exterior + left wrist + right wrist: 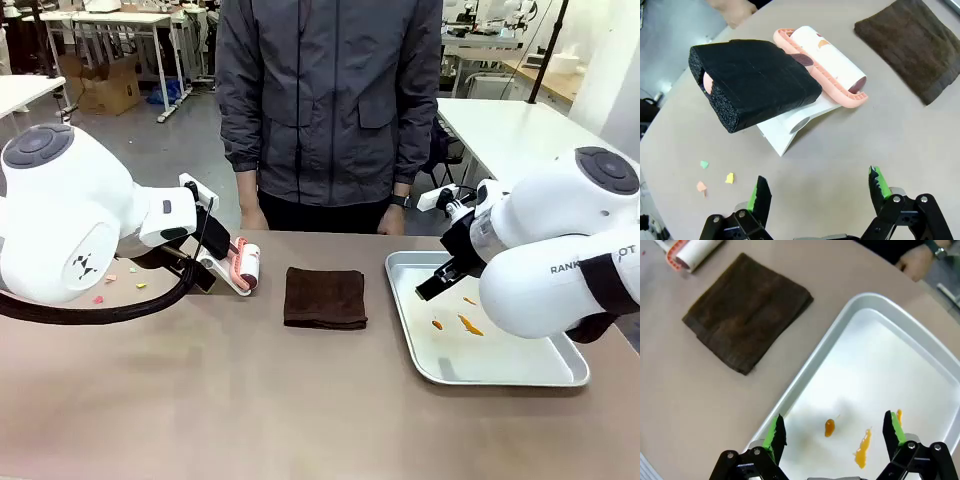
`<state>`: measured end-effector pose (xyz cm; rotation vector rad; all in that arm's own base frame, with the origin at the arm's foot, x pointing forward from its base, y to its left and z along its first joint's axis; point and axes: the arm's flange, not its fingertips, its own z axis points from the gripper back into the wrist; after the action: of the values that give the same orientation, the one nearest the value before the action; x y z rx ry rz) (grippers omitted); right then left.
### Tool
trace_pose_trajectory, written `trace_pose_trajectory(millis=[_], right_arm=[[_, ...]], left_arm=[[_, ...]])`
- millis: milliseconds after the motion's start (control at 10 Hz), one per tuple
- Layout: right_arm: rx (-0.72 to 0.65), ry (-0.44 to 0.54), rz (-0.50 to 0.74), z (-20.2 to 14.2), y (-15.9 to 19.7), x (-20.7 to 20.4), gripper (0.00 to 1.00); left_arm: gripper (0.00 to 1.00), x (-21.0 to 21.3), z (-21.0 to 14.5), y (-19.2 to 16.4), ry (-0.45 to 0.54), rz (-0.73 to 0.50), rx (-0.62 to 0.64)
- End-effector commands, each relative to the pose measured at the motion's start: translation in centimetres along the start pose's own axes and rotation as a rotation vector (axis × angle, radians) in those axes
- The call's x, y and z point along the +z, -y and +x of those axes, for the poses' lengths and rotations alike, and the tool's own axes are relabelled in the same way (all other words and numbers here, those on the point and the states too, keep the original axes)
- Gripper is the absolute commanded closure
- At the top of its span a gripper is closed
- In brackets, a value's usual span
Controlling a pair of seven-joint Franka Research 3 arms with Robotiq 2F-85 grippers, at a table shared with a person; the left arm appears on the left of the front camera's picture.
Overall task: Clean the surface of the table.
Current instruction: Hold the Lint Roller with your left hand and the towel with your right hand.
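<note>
Hiding the roller's (832, 62) handle on the table (875, 140) is black foam (752, 82); left hand (817, 180) and right hand (833, 419) hang released.

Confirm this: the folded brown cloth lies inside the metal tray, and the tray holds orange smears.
Not quite. The brown cloth lies on the table, beside the metal tray and apart from it, not inside it; the right wrist view shows this. The tray does hold orange smears.
</note>
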<state>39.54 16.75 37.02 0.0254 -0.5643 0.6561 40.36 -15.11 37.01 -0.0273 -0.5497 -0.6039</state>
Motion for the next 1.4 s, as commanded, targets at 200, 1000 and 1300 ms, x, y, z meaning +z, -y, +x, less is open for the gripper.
trace_pose_trajectory(millis=[200, 1000, 1300], right_arm=[[0.000, 0.000, 0.000, 0.00, 0.00, 0.00, 0.00], [0.000, 0.000, 0.000, 0.00, 0.00, 0.00, 0.00], [0.001, 0.000, 0.000, 0.00, -0.01, -0.01, 0.00]], left_arm=[[0.00, 0.01, 0.00, 0.00, 0.000, 0.000, 0.000], [0.00, 0.01, 0.00, 0.00, 0.000, 0.000, 0.000], [0.00, 0.00, 0.00, 0.00, 0.000, 0.000, 0.000]])
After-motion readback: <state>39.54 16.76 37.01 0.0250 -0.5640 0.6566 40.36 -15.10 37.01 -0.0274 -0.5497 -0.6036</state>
